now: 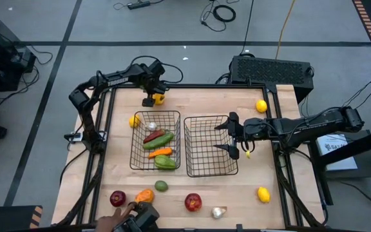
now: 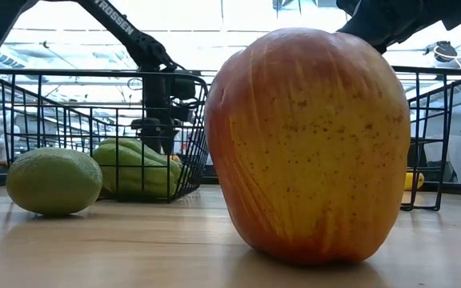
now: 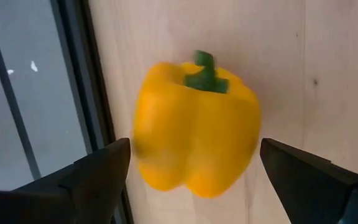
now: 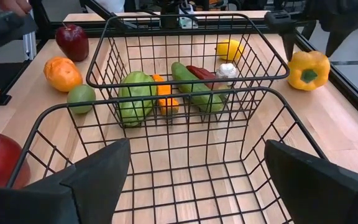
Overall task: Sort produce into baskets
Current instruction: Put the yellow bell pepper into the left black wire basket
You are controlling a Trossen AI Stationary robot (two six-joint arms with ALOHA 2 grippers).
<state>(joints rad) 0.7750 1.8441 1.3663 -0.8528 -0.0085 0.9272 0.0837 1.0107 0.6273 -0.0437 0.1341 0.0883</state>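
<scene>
The left gripper (image 1: 153, 96) hangs at the far left corner of the table (image 1: 275, 174), jaws spread wide apart. Between them in the left wrist view sits a yellow bell pepper (image 3: 194, 127), glossy and lobed, lying on the wood beside the table's dark edge rail, with its short green stem pointing away from the jaws. Whether the jaws touch it cannot be told.

Just beyond that gripper, toward the table's middle, stands the left basket (image 1: 134, 145), black wire grid, its long axis running near to far. A yellow lemon (image 1: 134, 120) lies just outside its far left corner. Inside are a white garlic bulb (image 1: 151, 126), a red pepper (image 1: 153, 136) and a green cucumber (image 1: 160, 140) lying slantwise side by side, an orange pepper (image 1: 162, 152) and a green pepper (image 1: 165, 163).

The right gripper (image 1: 232, 135) holds its jaws wide apart over the right edge of the right basket (image 1: 198, 164), which shows only bare mesh. A lemon (image 1: 261, 106) lies on the table well behind that gripper.

Along the near edge lie a dark red apple (image 1: 117, 198), an orange fruit (image 1: 145, 195), a green lime-like fruit (image 1: 161, 186), a red-yellow apple (image 1: 192, 202), upright, a garlic bulb (image 1: 218, 211) and a lemon (image 1: 263, 194).
</scene>
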